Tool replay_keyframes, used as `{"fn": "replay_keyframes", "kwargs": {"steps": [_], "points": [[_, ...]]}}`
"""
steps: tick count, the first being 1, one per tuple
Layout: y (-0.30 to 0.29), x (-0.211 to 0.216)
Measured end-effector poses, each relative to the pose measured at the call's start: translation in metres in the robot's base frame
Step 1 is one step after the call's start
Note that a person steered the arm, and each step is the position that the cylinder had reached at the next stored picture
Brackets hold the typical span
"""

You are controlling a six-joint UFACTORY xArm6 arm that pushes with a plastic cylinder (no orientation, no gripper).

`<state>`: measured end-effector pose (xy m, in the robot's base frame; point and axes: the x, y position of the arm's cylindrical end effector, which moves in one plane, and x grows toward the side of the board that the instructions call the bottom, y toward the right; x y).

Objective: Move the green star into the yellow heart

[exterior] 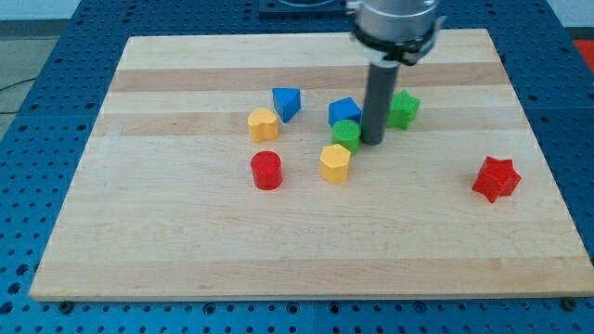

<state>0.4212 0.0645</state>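
The green star (404, 109) lies right of the board's middle, toward the view's top. The yellow heart (263, 123) lies well to its left, across the board's middle. My tip (373, 142) rests on the board just below and left of the green star, close to its left side. It stands right against a small round green block (346, 134) on its left. Whether the tip touches the star cannot be told, as the rod hides the star's left edge.
A blue cube (343, 111) sits just left of the rod, above the round green block. A blue triangle (287, 102) lies near the heart. A yellow hexagon-like block (335, 162) and a red cylinder (266, 171) lie below. A red star (496, 178) sits at the far right.
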Motion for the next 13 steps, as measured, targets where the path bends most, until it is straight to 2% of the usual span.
{"fn": "replay_keyframes", "kwargs": {"steps": [1,2,3,4,6,8,9,10,11,12,13], "points": [[0.039,0.0],[0.13,-0.003],[0.102,-0.026],[0.039,-0.042],[-0.065,-0.107],[0.044,-0.12],[0.065,-0.173],[-0.027,-0.167],[-0.08,-0.149],[-0.001,-0.181],[0.027,-0.155]]}}
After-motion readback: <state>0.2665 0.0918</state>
